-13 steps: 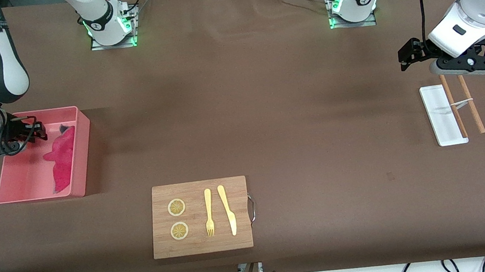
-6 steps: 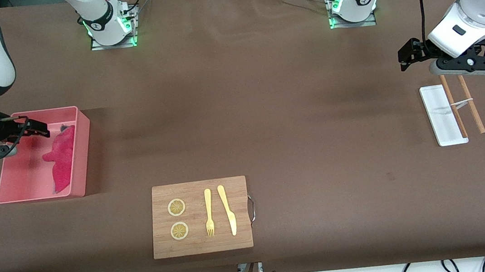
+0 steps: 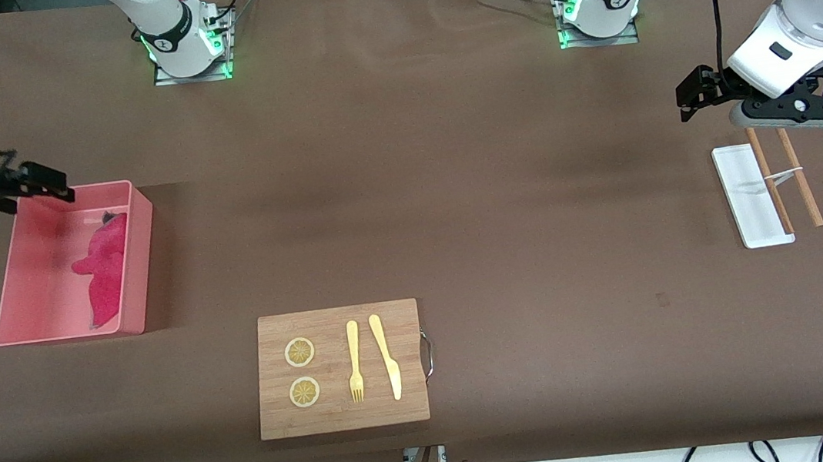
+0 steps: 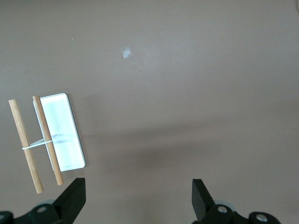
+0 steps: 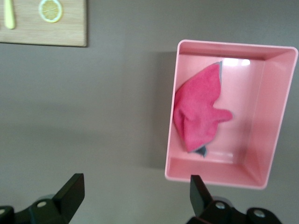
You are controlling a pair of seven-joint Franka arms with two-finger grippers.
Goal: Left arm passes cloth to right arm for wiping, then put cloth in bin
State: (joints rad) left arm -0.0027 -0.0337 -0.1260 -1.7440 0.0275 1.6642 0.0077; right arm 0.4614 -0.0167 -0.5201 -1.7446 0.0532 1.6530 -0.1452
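The pink-magenta cloth (image 3: pixel 104 267) lies crumpled in the pink bin (image 3: pixel 143 254) at the right arm's end of the table, with a bit of its grey face showing. The right wrist view also shows the cloth (image 5: pixel 196 114) inside the bin (image 5: pixel 276 116). My right gripper (image 3: pixel 38 180) is open and empty, raised over the bin's rim that is farthest from the front camera; in its wrist view the gripper (image 5: pixel 134 196) hangs over bare table beside the bin. My left gripper (image 3: pixel 689 100) is open and empty, and waits above the table at the left arm's end (image 4: pixel 138 200).
A wooden cutting board (image 3: pixel 345 417) with two lemon slices, a yellow fork (image 3: pixel 354 361) and a knife lies near the table's front edge. A small white tray (image 3: pixel 750 196) with banded wooden chopsticks (image 3: pixel 785 177) lies below the left gripper.
My right gripper has risen out of the bin and drawn back past its rim, open and empty. The cloth stays in the bin. The left arm has not moved.
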